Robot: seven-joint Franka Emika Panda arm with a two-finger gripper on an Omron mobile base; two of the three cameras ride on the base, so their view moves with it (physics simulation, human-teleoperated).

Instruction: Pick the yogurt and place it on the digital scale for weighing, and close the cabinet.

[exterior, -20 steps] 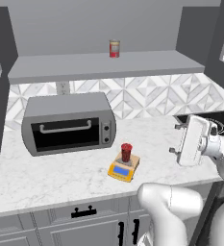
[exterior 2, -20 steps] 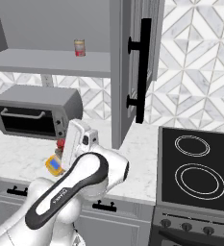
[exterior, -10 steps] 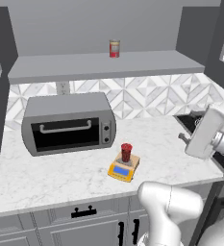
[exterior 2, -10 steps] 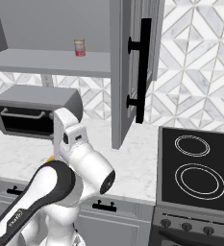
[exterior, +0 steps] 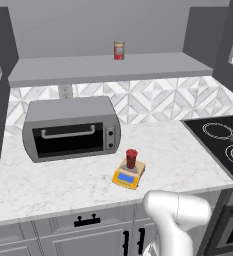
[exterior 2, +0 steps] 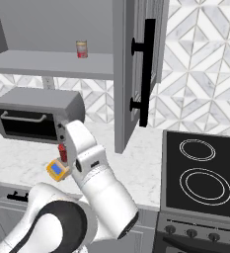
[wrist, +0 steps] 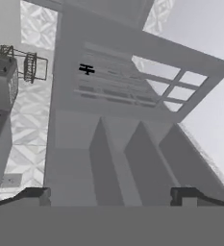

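The dark red yogurt (exterior: 131, 158) stands upright on the orange-yellow digital scale (exterior: 128, 176). At 1 o'clock, the grey cabinet (exterior 2: 134, 69) door hangs open.

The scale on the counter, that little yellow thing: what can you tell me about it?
The scale is a small flat square device, orange-yellow, with a blue display on its front edge. It lies on the white marble counter, in front of the toaster oven's right end and turned at an angle to the counter's edge. The yogurt, a small dark red cup, stands upright on it. Nothing else touches it.
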